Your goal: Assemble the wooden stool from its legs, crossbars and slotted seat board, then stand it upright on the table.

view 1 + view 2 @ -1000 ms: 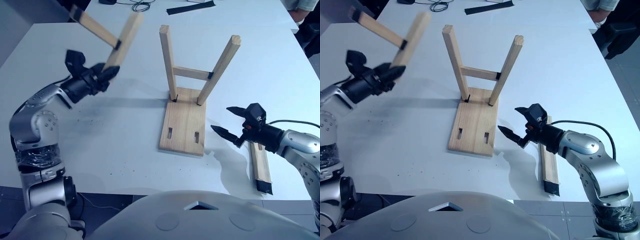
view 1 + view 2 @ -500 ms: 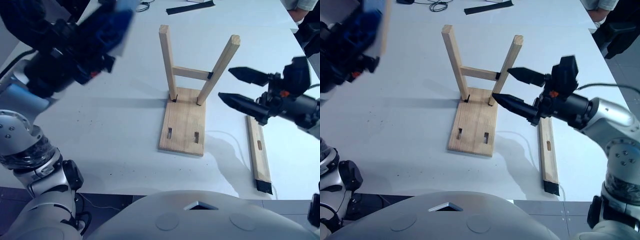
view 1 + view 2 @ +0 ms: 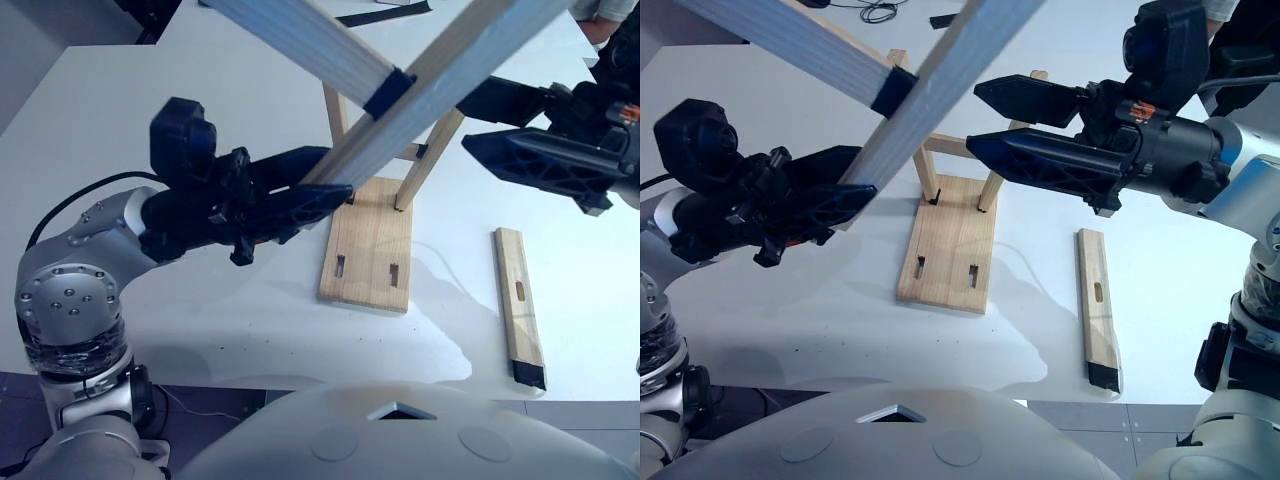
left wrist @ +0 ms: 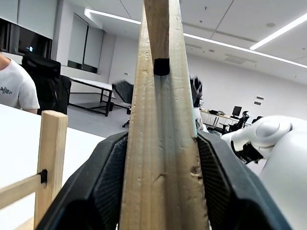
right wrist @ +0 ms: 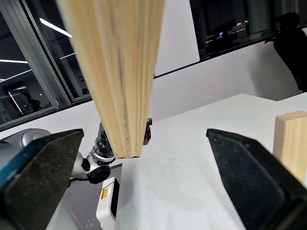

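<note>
Fitting of the second leg frame looked to be the step in hand. The left gripper point(image 3: 318, 185) was clamped on one leg of a pale wooden leg-and-crossbar frame with a black joint point(image 3: 450, 65), held high across the top of the frame, well above the white bench point(image 3: 100, 90). The right gripper point(image 3: 978, 120), at upper right, had its fingers spread wide with a leg of the held frame right at them. At centre lay the flat pale wooden slotted seat board point(image 3: 368, 250), with another wooden leg pair point(image 3: 950, 147) standing upright in its far slots; the two near slots point(image 3: 340, 265) were unfilled. A loose pale wooden bar with a black end point(image 3: 517, 300) lay at lower right, apart from the board. The next move probably called for the right gripper to steady the held frame, then lowering its leg ends squarely into the near slots
</note>
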### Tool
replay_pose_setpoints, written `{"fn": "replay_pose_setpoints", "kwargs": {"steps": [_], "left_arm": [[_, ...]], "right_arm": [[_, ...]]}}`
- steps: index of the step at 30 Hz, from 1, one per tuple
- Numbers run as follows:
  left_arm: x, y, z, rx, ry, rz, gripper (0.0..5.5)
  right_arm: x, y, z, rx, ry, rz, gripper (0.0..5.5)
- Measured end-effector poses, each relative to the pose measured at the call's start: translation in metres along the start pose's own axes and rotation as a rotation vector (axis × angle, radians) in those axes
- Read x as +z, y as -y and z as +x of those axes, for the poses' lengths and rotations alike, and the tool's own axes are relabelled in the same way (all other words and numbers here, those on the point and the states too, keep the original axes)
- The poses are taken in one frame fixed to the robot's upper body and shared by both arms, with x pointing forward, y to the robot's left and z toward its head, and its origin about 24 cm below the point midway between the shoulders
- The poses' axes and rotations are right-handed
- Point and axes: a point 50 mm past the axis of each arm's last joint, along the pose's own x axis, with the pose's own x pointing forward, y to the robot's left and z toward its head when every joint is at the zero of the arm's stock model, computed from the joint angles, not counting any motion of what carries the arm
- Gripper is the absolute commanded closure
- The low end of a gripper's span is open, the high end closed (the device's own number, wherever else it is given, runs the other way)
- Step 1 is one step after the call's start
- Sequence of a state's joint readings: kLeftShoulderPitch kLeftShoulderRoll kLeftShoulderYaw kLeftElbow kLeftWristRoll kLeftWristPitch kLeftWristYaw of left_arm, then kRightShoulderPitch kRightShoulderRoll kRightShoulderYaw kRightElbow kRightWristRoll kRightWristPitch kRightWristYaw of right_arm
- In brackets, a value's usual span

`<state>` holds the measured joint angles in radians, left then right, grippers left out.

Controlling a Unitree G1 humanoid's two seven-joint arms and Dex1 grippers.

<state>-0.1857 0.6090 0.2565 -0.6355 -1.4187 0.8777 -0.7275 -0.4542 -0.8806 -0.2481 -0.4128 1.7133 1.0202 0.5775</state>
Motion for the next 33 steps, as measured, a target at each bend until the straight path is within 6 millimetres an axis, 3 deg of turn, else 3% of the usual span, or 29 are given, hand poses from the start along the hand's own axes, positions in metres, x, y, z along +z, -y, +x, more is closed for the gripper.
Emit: {"fn": "replay_pose_setpoints", "kwargs": {"steps": [6, 16, 23, 33], "left_arm": [[-0.007, -0.005, 0.002, -0.006, -0.035, 0.001, 3.44], [-0.022, -0.006, 0.002, -0.022, -0.072, -0.030, 3.44], [-0.022, -0.008, -0.001, -0.023, -0.066, -0.028, 3.44], [-0.022, -0.010, -0.002, -0.022, -0.072, -0.024, 3.44]], "right_arm": [[-0.002, -0.001, 0.008, 0.052, -0.046, 0.020, 0.76], [0.000, 0.000, 0.015, 0.110, -0.092, 0.024, 2.26], [-0.001, 0.004, 0.014, 0.077, -0.117, -0.013, 3.46], [-0.005, 0.007, 0.015, 0.074, -0.105, -0.051, 3.47]]}}
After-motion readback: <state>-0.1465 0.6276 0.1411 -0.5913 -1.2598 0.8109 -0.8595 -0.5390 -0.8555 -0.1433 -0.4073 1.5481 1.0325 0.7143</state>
